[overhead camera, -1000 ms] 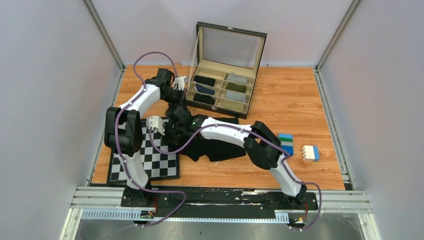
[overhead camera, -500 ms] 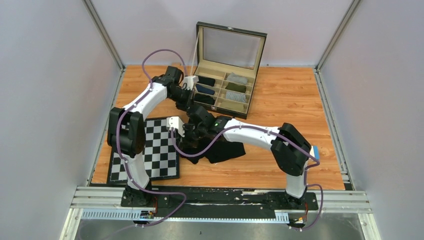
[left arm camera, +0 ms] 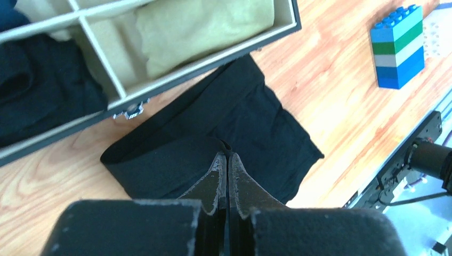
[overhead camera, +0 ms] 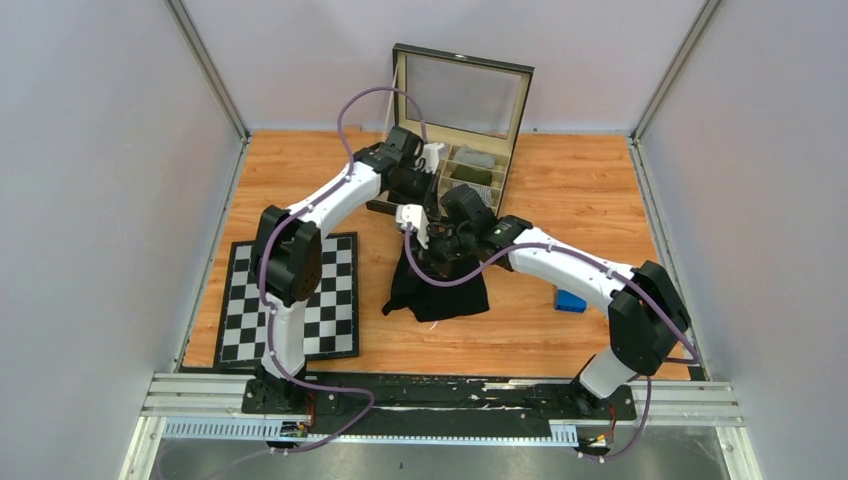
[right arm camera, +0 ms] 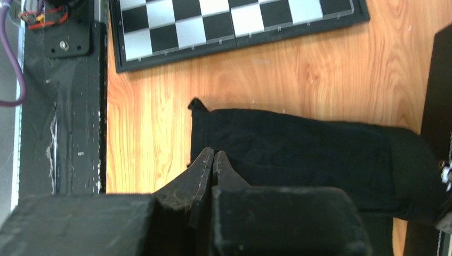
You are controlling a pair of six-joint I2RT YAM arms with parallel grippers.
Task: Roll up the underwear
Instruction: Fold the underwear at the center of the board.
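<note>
underwear [overhead camera: 437,292]: black cloth is lying on the table [overhead camera: 590,190], just in front of the box [overhead camera: 462,95], with its far end reaching the box's front wall.
long axis: it is running from the box's front wall toward the side where the arms are bolted. The end away from the box is spreading wider.
left gripper [left arm camera: 228,158]: the jaws are pressing together with no gap and the tips are hanging over a crease in the middle of the underwear. It is not clear whether any cloth is caught.
right gripper [right arm camera: 212,154]: the jaws are likewise pressing tight. In its own view the tips are showing over the underwear's end away from the box. Whether it is gripping cloth cannot be told.
top view only: both arms are crossing over the box end of the underwear and hiding it, and the chessboard [overhead camera: 335,300] is lying to the left, apart from the cloth.
left wrist only: it is showing the box's beige compartments, dark cloth in one of them, and stacked blocks [left arm camera: 398,48] beyond the underwear.
right wrist only: it is showing the underwear as a long strip, with bare wood between it and the chessboard.
</note>
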